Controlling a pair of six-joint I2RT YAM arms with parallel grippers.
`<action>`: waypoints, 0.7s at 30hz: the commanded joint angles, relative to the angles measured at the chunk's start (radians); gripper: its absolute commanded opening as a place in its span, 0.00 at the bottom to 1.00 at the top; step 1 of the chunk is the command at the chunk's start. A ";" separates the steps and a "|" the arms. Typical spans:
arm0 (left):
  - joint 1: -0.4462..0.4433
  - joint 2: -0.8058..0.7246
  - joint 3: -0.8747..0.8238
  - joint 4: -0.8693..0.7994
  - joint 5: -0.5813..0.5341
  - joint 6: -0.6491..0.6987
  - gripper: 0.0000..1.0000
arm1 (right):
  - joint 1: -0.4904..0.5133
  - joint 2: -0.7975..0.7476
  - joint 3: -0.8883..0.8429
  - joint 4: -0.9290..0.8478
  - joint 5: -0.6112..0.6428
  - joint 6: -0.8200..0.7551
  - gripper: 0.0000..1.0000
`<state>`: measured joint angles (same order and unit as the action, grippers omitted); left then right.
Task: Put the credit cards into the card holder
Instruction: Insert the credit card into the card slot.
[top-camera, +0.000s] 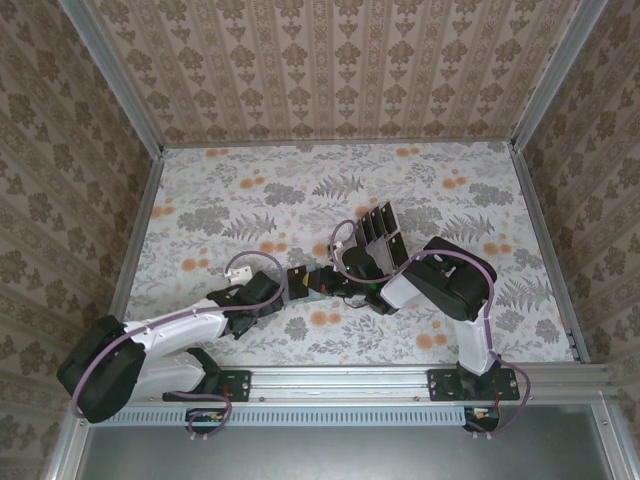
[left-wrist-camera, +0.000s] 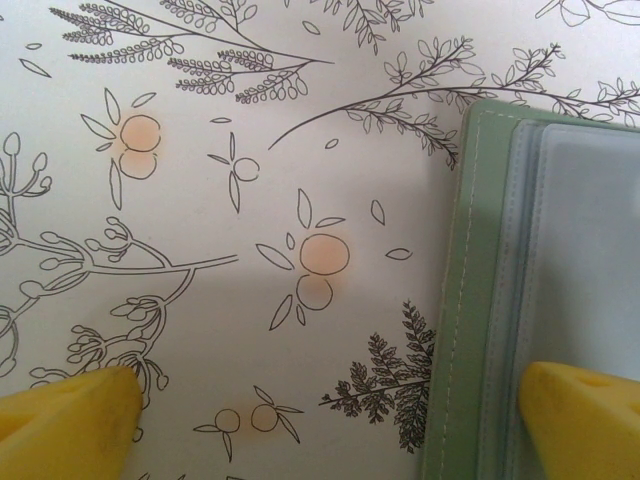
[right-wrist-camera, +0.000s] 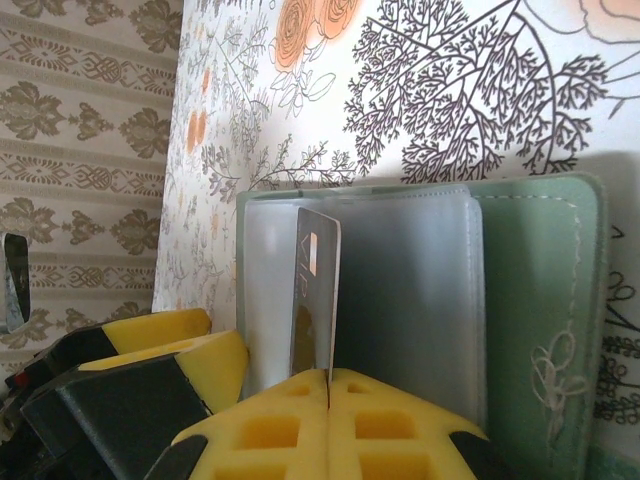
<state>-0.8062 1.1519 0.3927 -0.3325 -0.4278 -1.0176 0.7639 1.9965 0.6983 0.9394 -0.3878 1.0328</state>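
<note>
- The right gripper (right-wrist-camera: 329, 385) has its yellow pads pressed together on the bottom edge of one credit card (right-wrist-camera: 315, 290), which it pinches upright.
- That card stands against the clear pockets of the card holder (right-wrist-camera: 530, 300), which lies open and flat on the table (left-wrist-camera: 200, 200). Whether the card's tip is inside a pocket cannot be told.
- The left gripper (left-wrist-camera: 325, 415) is spread wide and holds nothing. One pad is over the cloth and the other over the holder's clear pockets.
- The holder's stitched green edge (left-wrist-camera: 455, 300) has open cloth to its left.
- More credit cards (top-camera: 381, 225) stand in a row just beyond the right wrist.
- The card's face is seen at a slant, and the letters "VIP" can be read on it. The holder has a small flower motif stitched near a corner.
- The cloth is white with grey ferns and orange blossoms. Damask-papered walls and metal rails enclose it.
</note>
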 joint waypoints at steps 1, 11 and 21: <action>-0.005 0.013 -0.041 -0.094 0.030 -0.021 1.00 | -0.008 0.034 0.014 -0.044 -0.011 -0.001 0.00; -0.007 0.020 -0.042 -0.087 0.030 -0.021 1.00 | -0.002 0.039 0.020 -0.038 -0.052 0.007 0.00; -0.007 0.021 -0.042 -0.086 0.032 -0.021 1.00 | 0.014 0.057 0.029 -0.036 -0.050 0.023 0.00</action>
<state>-0.8066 1.1519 0.3923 -0.3317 -0.4278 -1.0176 0.7647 2.0178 0.7204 0.9405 -0.4271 1.0481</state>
